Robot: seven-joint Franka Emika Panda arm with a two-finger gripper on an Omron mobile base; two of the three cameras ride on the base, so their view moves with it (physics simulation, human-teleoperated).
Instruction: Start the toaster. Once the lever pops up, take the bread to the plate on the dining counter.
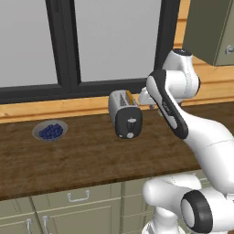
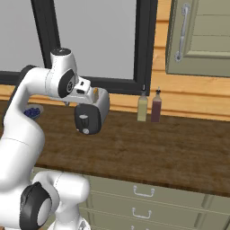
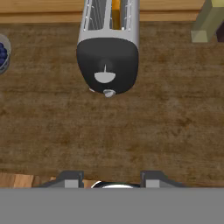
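The dark wood-grain desk (image 1: 82,157) spans the middle band of both base views and nearly all of the hand view, with pale drawer fronts and cabinet doors along its lower edge. Above it, a black-framed window (image 1: 68,45) takes up the upper left of the left base view, and a grey-green wall cabinet (image 2: 202,36) hangs in the upper right of the right base view. The white arm (image 1: 192,132) rises from the lower right of the left base view and bends over toward the frame's centre, its wrist just right of the toaster (image 1: 124,114), which stands upright on the desk at centre frame near the back wall, black end panel facing the cameras. In the hand view the toaster sits at top centre, the lever (image 3: 105,77) showing as a pale tab on the black panel with the round dial (image 3: 109,92) just beneath it. The bread (image 3: 115,9) is in a slot, an orange edge at the top of that frame. The jaws (image 3: 113,179) stand spread apart at the bottom edge, pinching nothing, well short of the toaster. Two bottles (image 2: 149,106) stand side by side at centre right of the right base view. A bowl of blue berries (image 1: 50,130) rests on the desk at centre left of the left base view.
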